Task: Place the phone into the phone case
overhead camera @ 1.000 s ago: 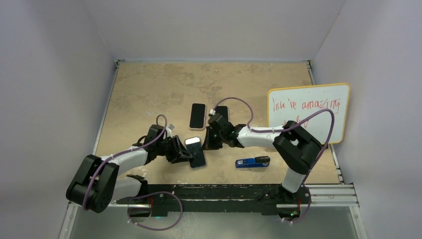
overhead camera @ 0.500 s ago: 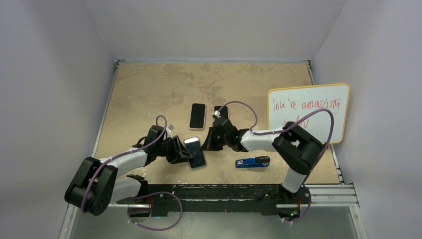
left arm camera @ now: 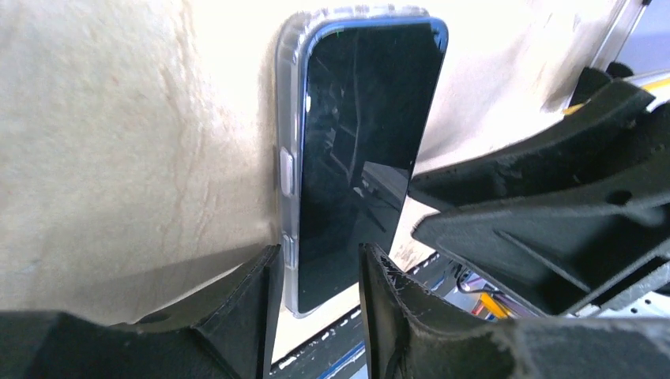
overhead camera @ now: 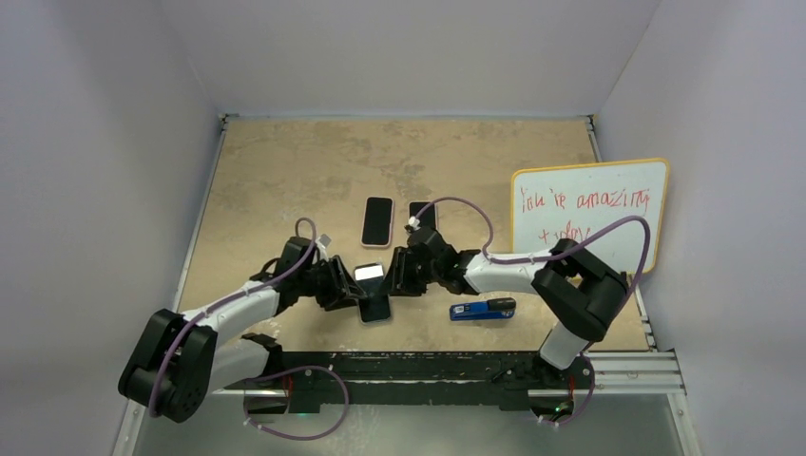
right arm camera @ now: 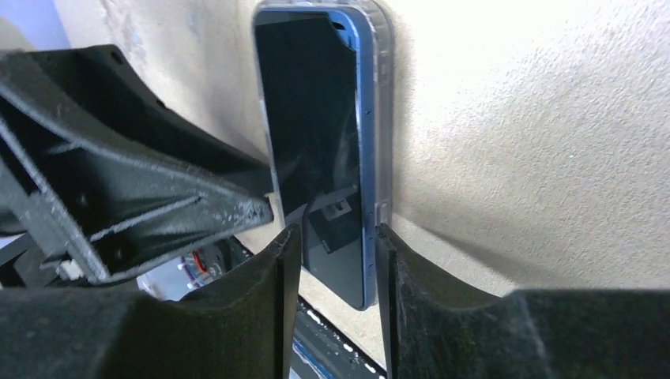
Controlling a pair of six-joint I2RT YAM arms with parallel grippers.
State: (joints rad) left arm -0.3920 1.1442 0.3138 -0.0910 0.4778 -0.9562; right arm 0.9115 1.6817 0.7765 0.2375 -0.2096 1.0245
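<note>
**Both grippers bracket the phone low over the near middle of the table.**
Your left gripper and right gripper each have their fingers parted around opposite sides of the phone. You cannot tell whether they pinch it or only straddle it. The clear case shows along both long sides. If you squeeze unevenly, one edge will likely spring out, or the pair will skid toward the pink-edged phone beyond.

Looking down from high over the near edge across the whole table — and, close in, out along each wrist's own jaws from opposite sides, sharing the phone between them.
</note>
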